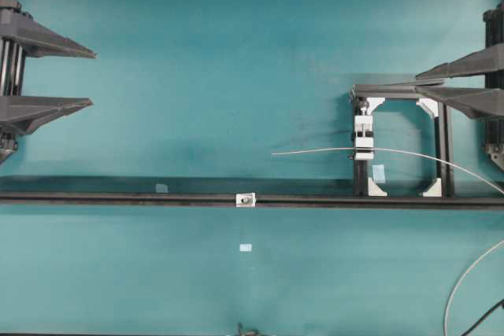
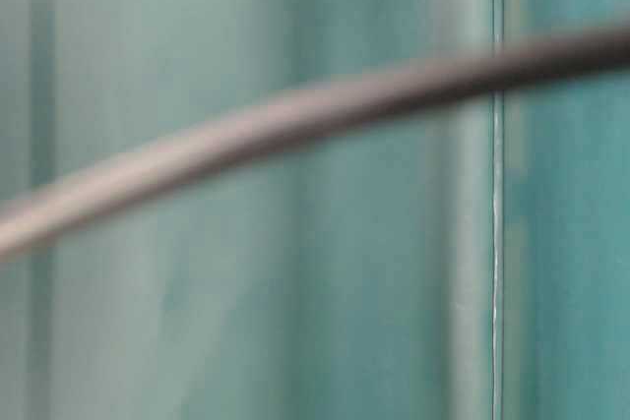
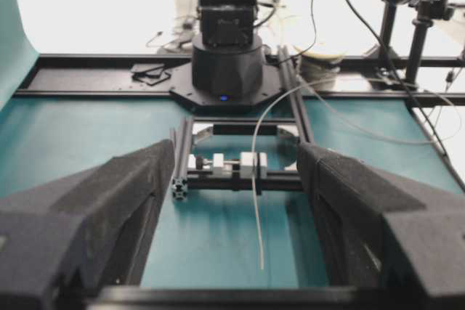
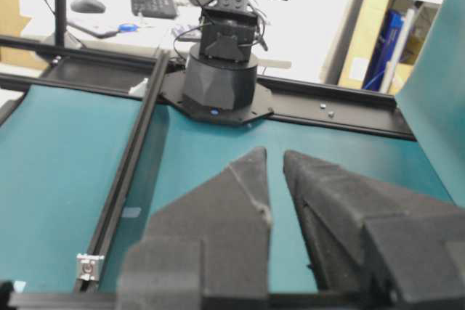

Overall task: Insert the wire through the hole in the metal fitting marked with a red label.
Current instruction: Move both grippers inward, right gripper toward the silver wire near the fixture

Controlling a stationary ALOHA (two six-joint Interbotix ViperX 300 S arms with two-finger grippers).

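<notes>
From above, the whole teal table [image 1: 197, 45] is showing, with both claws at its side edges. The left claw [image 1: 93, 78] is standing partly open and holding nothing. The right claw [image 1: 419, 84] is holding nothing too, with only a thin gap showing between its fingers [image 4: 218, 215].

The wire [image 1: 315, 151] is lying on the right half of the table, well apart from both claws. It is running sideways through a white clamp [image 1: 363, 135] that is sitting in a black frame [image 1: 446, 147]. Its free end is pointing toward the left edge, and its other end is bending down and going off the right edge.

The left wrist camera is showing the wire [image 3: 256, 201] lengthwise, with its tip pointing toward the camera.

The metal fitting [image 1: 246, 199] is sitting on the long black rail [image 1: 118, 198], about midway between the side edges and just a little left of the wire's tip. Its hole [image 1: 246, 200] is showing as a dark dot. Only the right wrist camera is showing the fitting [image 4: 87, 266] up close.

The table-level view is blurry, but a thick grey line is showing across it.

Small pale stickers [image 1: 246, 248] are lying on the table, too small to read.
</notes>
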